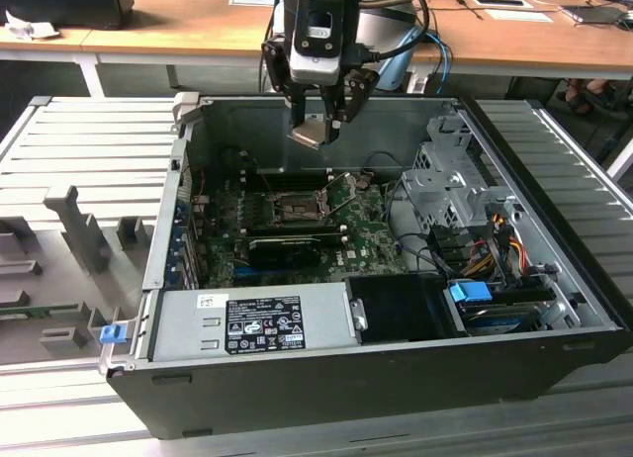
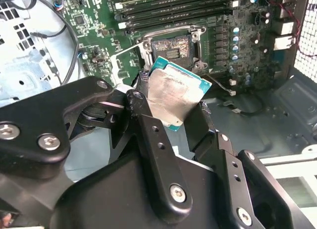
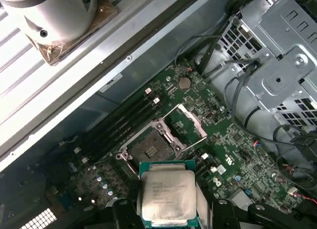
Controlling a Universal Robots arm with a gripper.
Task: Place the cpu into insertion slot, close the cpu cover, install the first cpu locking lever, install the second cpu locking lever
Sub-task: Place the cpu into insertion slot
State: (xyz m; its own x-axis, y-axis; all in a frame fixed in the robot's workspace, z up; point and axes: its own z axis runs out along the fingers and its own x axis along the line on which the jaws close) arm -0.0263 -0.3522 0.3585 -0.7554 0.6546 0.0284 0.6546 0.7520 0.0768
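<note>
Gripper (image 1: 318,129): shut tight on cpu (image 2: 176,95) edges. Held mid-air, tilted, above and well apart from insertion slot (image 3: 148,149) in green mobo (image 3: 233,154). Re cpu cover (image 3: 190,122): raised open at slot's side.

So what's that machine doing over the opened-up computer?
A robot arm's end effector is shut on the cpu, a small square chip, and holds it in the air above the open computer case. Below it, on the green motherboard, the insertion slot is empty and the cpu cover stands flipped open. The chip is not yet seated in the slot.
</note>
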